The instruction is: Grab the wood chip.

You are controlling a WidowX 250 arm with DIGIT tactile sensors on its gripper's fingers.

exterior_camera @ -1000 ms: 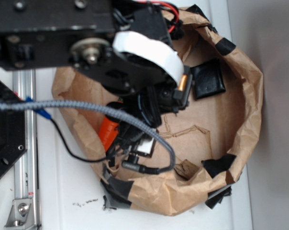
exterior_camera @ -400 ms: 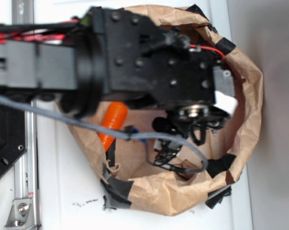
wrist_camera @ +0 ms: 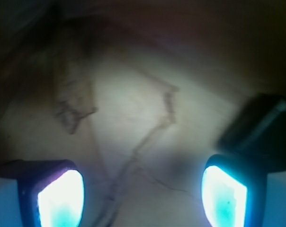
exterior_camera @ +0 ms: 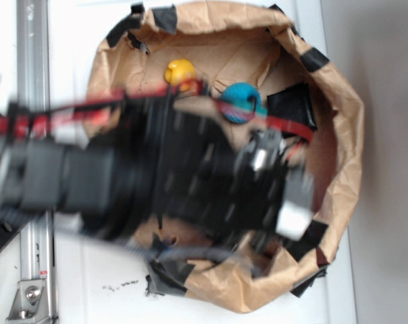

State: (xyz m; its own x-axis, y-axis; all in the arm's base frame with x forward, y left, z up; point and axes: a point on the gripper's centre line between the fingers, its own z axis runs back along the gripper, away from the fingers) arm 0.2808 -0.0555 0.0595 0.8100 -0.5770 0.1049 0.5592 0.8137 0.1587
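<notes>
While my hand (wrist_camera: 143, 189) hangs spread wide over bare bag (exterior_camera: 339, 94) floor, nothing sits between the fingers (wrist_camera: 60, 198) and I can't spot the chip; probably light, brittle, best pinched across its flat edges.

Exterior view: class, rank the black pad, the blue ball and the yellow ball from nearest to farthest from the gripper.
1. Black pad: just above the blurred gripper, by the bag's right wall.
2. Blue ball: up and left of the gripper.
3. Yellow ball: farthest, upper left.
</notes>
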